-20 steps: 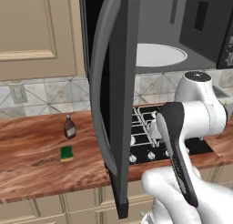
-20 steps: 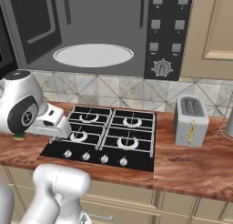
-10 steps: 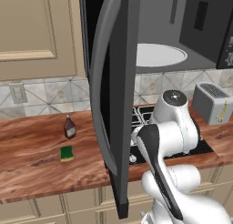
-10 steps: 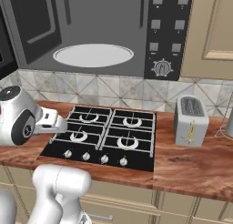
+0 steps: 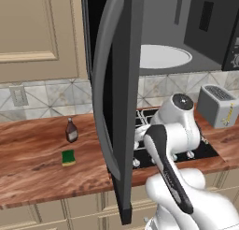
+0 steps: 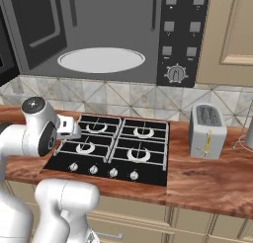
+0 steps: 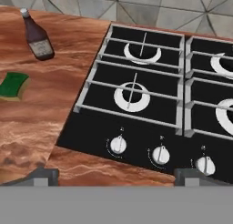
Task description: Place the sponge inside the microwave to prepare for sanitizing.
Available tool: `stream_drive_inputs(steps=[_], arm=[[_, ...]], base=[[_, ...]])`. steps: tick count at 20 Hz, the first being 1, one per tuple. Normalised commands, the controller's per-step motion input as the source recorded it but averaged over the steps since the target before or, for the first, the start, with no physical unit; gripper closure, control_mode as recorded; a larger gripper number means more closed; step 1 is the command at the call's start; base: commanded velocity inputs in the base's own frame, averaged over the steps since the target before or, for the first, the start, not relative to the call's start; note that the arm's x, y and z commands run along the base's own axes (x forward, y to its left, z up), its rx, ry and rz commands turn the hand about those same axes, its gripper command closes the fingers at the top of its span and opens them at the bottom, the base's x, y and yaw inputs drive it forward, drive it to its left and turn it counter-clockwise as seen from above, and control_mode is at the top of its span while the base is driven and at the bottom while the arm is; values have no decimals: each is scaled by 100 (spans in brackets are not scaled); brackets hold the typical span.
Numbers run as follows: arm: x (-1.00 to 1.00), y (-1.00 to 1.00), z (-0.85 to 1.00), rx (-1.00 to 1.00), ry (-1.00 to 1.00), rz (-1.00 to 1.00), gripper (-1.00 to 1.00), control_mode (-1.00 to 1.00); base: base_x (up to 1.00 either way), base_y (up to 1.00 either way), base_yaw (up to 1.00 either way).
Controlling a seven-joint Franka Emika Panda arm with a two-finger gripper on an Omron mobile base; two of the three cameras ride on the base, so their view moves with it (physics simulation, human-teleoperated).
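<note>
The sponge (image 7: pixel 13 85), green on top with a yellow lower layer, lies flat on the wooden counter left of the stove; it is also seen as the sponge (image 5: pixel 68 157). The microwave (image 6: pixel 104 34) hangs above the stove with its door (image 5: pixel 116 98) swung wide open, showing the white turntable (image 6: pixel 100 60). My gripper (image 7: pixel 117 177) is open, its fingertips (image 7: pixel 41 176) far apart with nothing between them. It hovers over the stove's front left corner, to the right of the sponge and apart from it. My white hand (image 6: pixel 68 128) sits above the stove's left edge.
A small brown bottle (image 7: pixel 37 36) stands just behind the sponge. The black four-burner stove (image 6: pixel 113 150) has knobs along its front. A silver toaster (image 6: pixel 207 131) stands to the right of it. The open door juts out over the counter between the sponge and my arm (image 5: pixel 172 131).
My arm has swung lower and to the left over the stove. The sponge, the bottle and the microwave door have stayed where they were.
</note>
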Motion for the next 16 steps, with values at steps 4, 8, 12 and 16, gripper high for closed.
stream_drive_inputs(steps=[4,8,12,16], arm=[[24,34,-10,15,0,14,-100,-100],[26,50,-24,5,0,13,-100,-100],[4,60,-2,0,0,4,-100,-100],[0,68,0,0,2,0,-100,-100]], base=[[0,0,0],[0,0,0],[0,0,0],[0,0,0]])
